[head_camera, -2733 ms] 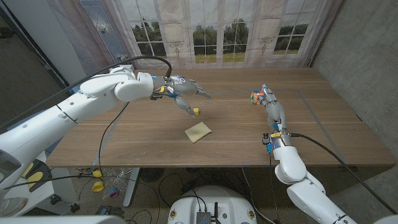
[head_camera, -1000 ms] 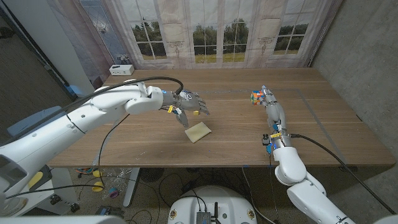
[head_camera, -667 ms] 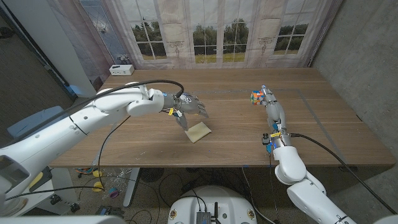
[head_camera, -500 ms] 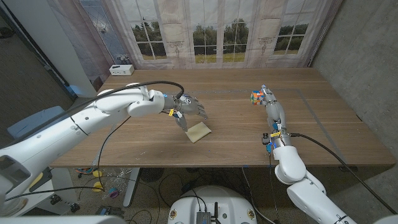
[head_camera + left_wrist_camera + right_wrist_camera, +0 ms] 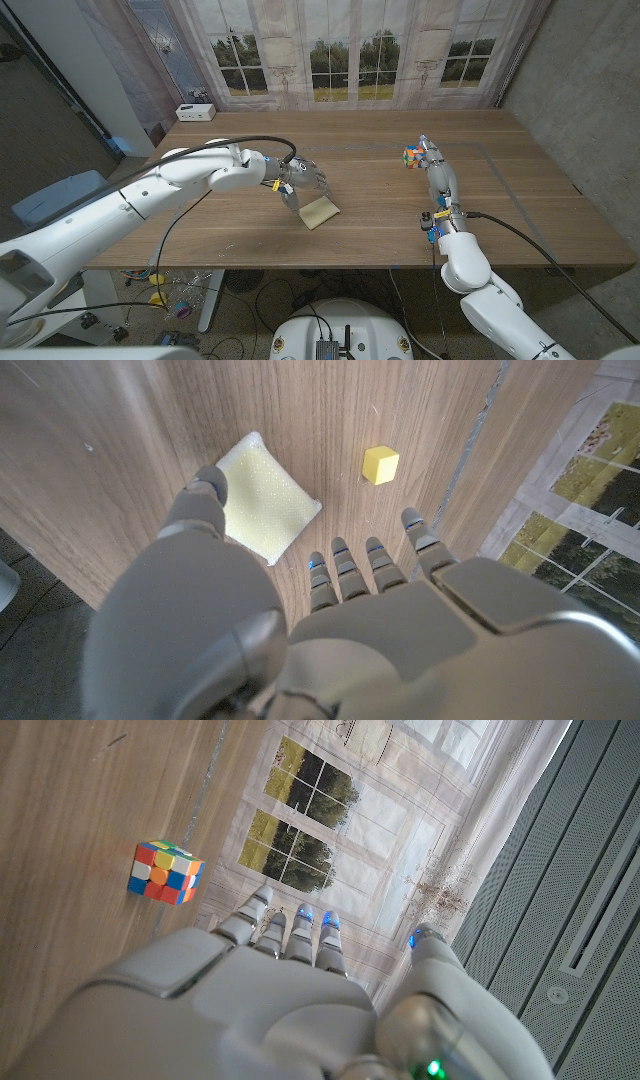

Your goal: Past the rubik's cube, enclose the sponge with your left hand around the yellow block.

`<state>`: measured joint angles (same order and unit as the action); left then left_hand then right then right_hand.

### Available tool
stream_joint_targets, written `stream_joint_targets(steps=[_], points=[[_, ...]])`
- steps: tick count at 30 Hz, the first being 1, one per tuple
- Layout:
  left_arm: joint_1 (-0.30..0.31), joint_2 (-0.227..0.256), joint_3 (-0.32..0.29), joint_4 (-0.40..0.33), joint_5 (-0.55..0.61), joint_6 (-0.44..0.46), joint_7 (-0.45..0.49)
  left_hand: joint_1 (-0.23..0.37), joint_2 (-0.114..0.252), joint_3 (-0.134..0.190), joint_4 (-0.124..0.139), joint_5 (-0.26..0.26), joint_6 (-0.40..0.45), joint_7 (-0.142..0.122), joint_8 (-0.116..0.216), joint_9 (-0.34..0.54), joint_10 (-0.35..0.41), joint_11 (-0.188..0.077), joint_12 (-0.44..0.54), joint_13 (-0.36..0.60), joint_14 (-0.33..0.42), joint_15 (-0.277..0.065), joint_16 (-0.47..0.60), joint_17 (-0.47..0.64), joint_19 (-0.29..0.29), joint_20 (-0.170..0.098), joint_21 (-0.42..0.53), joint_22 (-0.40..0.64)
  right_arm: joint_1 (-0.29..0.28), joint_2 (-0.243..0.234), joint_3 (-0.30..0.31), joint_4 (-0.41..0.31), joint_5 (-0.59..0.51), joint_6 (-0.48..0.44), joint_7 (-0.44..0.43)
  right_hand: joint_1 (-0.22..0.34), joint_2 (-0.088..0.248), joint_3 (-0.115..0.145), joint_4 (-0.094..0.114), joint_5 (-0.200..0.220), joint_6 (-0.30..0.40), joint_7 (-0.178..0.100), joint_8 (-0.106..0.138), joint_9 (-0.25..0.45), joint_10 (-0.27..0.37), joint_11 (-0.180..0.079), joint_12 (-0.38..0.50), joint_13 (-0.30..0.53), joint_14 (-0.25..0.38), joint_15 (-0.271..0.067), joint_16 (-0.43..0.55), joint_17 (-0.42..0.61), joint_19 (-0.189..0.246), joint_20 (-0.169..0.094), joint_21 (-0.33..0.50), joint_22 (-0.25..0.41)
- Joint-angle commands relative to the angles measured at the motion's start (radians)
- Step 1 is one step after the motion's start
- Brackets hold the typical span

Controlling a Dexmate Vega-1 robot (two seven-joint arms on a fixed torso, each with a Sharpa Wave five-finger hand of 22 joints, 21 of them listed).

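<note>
- Now left hand (image 5: 300,180) hovers over the sponge (image 5: 319,212), fingers spread, holding nothing.
- Sponge flat on the tabletop (image 5: 380,220); yellow block (image 5: 380,464) near the sponge.
- Right hand (image 5: 434,165) empty, fingers straight, beside the rubik's cube (image 5: 412,156), well apart from the sponge.

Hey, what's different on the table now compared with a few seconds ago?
The left hand has drawn back from beyond the yellow block toward the sponge and now hovers open at its edge, holding nothing. The sponge, the rubik's cube and the right hand beside it stayed put.
</note>
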<state>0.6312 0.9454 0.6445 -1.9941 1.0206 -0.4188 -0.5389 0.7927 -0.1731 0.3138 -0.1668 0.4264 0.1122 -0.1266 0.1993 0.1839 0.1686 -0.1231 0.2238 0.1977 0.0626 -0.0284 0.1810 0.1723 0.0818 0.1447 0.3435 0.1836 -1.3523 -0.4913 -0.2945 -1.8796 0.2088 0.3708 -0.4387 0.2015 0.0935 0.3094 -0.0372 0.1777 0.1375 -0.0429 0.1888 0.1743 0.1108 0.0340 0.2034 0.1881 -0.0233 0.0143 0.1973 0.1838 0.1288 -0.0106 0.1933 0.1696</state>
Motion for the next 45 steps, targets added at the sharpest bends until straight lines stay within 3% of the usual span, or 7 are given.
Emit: stream_joint_targets(steps=[1, 10, 19, 45], points=[[-0.03, -0.024, 0.034, 0.056, 0.0, -0.022, 0.012, 0.011, 0.0, -0.006, 0.0, 0.007, 0.004, -0.002, 0.001, 0.003, -0.001, -0.003, 0.001, 0.003, 0.001, 0.0, 0.001, 0.002, 0.005, 0.003, -0.002, 0.004, 0.016, 0.002, -0.005, 0.014, 0.012, -0.012, 0.001, -0.006, 0.002, -0.003, -0.003, 0.006, 0.011, 0.001, -0.002, 0.004, 0.005, 0.002, -0.003, 0.004, 0.004, 0.0, -0.002, 0.004, 0.009, 0.001, 0.005, 0.005], [-0.06, -0.046, 0.062, 0.09, -0.023, -0.037, -0.018, 0.014, -0.002, -0.018, 0.004, 0.011, -0.006, 0.004, -0.004, 0.003, -0.009, 0.002, -0.002, 0.004, -0.004, 0.002, 0.0, 0.002, 0.002, 0.006, -0.007, 0.005, 0.034, 0.003, -0.008, 0.032, 0.026, -0.014, 0.006, -0.005, 0.002, -0.002, -0.004, 0.007, 0.011, 0.001, -0.002, 0.004, 0.007, 0.002, -0.003, 0.004, 0.005, 0.0, -0.002, 0.004, 0.009, 0.001, 0.005, 0.005], [-0.083, -0.063, 0.086, 0.106, -0.009, -0.034, -0.047, 0.015, -0.011, -0.058, 0.011, 0.024, -0.056, 0.01, -0.02, 0.004, -0.053, 0.019, -0.018, 0.005, -0.036, 0.02, -0.006, 0.003, -0.015, 0.014, -0.022, 0.005, 0.054, 0.001, -0.012, 0.055, 0.047, -0.012, 0.02, -0.008, 0.002, -0.003, -0.003, 0.007, 0.012, -0.001, -0.002, 0.004, 0.006, 0.001, -0.004, 0.004, 0.004, -0.003, -0.002, 0.004, 0.006, -0.004, 0.004, 0.005], [-0.073, -0.075, 0.123, 0.127, 0.038, -0.023, 0.003, 0.025, 0.002, -0.098, 0.018, 0.042, -0.032, 0.013, -0.004, 0.004, -0.025, 0.003, -0.003, 0.005, -0.012, 0.004, 0.007, 0.002, 0.007, 0.011, -0.023, 0.007, 0.057, -0.01, -0.011, 0.065, 0.067, -0.011, 0.024, -0.015, 0.008, -0.003, 0.002, 0.007, 0.019, 0.0, 0.0, 0.004, 0.012, 0.006, -0.003, 0.004, 0.006, 0.0, -0.001, 0.006, 0.008, -0.005, 0.004, 0.005]])
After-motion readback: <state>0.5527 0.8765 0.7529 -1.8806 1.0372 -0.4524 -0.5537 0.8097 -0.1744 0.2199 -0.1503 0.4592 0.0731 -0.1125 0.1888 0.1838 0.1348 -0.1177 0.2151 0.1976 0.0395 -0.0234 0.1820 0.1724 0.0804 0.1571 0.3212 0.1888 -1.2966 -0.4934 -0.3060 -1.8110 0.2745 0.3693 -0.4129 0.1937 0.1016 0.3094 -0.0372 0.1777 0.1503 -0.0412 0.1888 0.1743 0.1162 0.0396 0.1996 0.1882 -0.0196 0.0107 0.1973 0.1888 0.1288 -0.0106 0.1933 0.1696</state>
